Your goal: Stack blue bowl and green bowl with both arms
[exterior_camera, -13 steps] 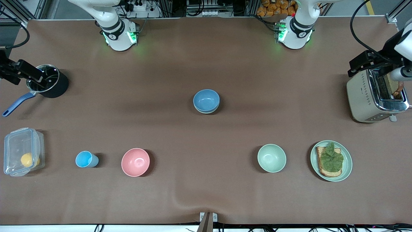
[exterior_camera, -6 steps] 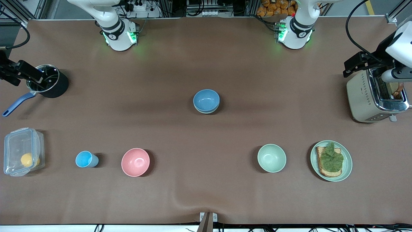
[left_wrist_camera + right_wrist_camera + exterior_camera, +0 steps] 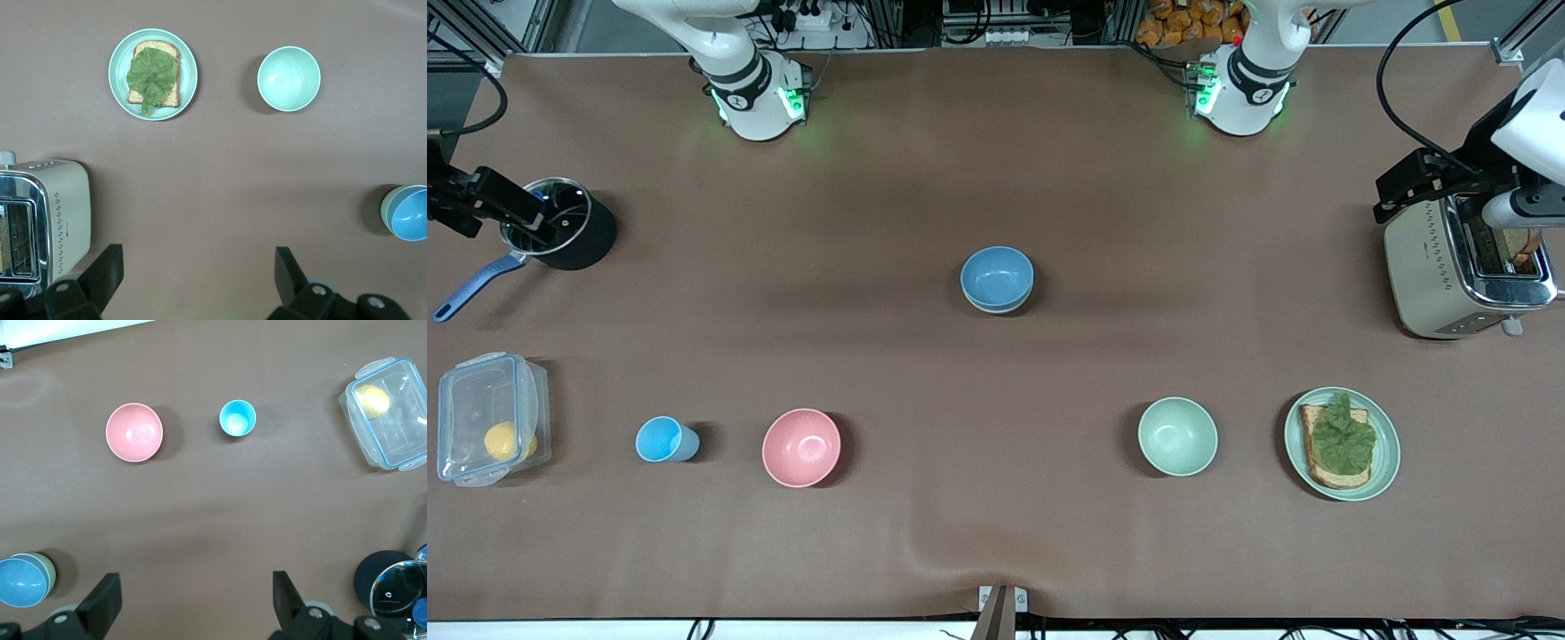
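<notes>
The blue bowl [image 3: 997, 274] sits nested inside the green bowl [image 3: 996, 309] in the middle of the table. Only the green bowl's rim [image 3: 385, 207] shows under it. The right wrist view shows the same pair, blue bowl [image 3: 20, 583] in green bowl [image 3: 45, 567]. My left gripper [image 3: 198, 267] hangs open and empty up by the toaster, at the left arm's end of the table. My right gripper [image 3: 195, 590] hangs open and empty over the black pot, at the right arm's end. Both are well away from the stack.
Nearer the front camera stand a pale mint bowl [image 3: 1177, 436], a plate [image 3: 1385, 453] with toast and lettuce, a pink bowl [image 3: 801, 447], a light-blue cup [image 3: 660, 439] and a clear lidded box [image 3: 489, 427]. A toaster [image 3: 1432, 267] and a black pot [image 3: 569, 233] stand at the table's ends.
The left arm's hand has barely moved by the toaster. The right arm's hand has not moved. The bowls have not moved.
</notes>
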Tool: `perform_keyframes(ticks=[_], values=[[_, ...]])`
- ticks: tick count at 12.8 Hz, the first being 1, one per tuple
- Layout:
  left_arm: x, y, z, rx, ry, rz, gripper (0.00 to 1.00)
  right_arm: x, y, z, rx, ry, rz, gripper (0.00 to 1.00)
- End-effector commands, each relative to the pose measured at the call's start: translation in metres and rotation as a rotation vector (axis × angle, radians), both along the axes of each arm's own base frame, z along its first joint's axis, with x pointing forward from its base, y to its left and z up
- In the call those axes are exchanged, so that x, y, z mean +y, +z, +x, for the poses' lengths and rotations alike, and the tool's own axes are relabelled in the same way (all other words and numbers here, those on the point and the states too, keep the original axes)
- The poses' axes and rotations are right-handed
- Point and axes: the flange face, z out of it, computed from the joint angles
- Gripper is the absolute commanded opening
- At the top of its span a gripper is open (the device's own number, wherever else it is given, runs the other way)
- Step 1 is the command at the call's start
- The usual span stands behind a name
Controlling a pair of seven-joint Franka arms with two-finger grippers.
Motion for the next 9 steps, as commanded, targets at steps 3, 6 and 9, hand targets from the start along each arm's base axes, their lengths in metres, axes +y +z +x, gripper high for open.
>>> perform_keyframes(ticks=[3, 6, 9], values=[[0.0036, 0.005, -0.0045, -0.03, -0.012, 0.075, 1.0, -0.0016, -0.0005, -0.0064, -0.004, 0.007, -0.003, 1.0], [0.0034, 0.0051, -0.0044, -0.031, -0.007, 0.073, 1.0, -0.0008, -0.0013, -0.0053, -0.004, 0.009, -0.003, 1.0], [0.0019, 0.0048, -0.0049, -0.027, -0.012, 0.068, 1.0, 0.0063, -0.0053, -0.0015, 0.006, 0.015, -0.005, 1.0]])
